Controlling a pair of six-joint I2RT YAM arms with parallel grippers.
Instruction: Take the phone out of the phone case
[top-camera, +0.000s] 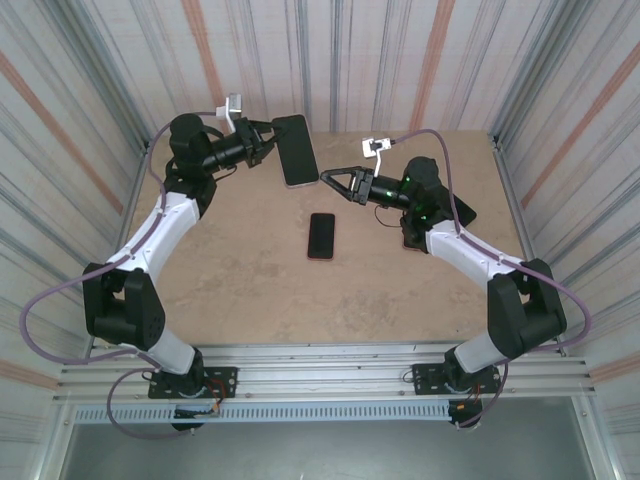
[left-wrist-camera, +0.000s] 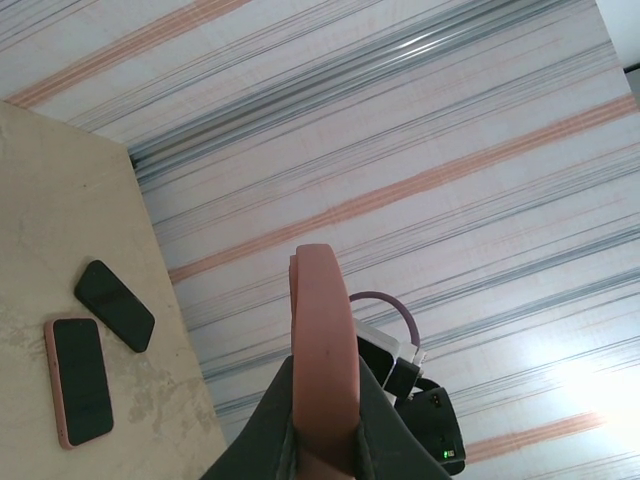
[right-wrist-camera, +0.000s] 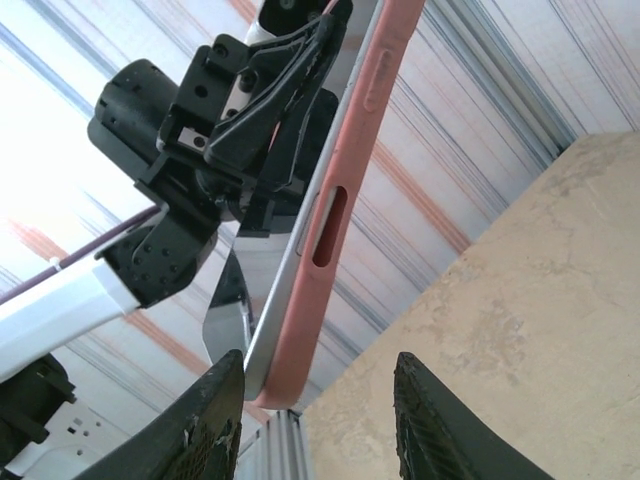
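— What do we see around the cell?
— Walls (top-camera: 90, 90) on three sides, striped lengthwise in white, grey and salmon. We cannot tell whether they are cloth or panel.
— And beneath?
— A worktop (top-camera: 240, 270), tan and mottled with paler blotches, running back to meet the far wall. A thin metal edge (top-camera: 506, 190) lines its right side.
— The near side?
— We find an aluminium rail (top-camera: 330, 368) across the front, and just below it a slotted pale strip (top-camera: 330, 412). Past that lies a flat grey surface (top-camera: 320, 450).
— How is the light?
— Even and soft from above. In the left wrist view we see a bright glare (left-wrist-camera: 590, 385) washing out the stripes.
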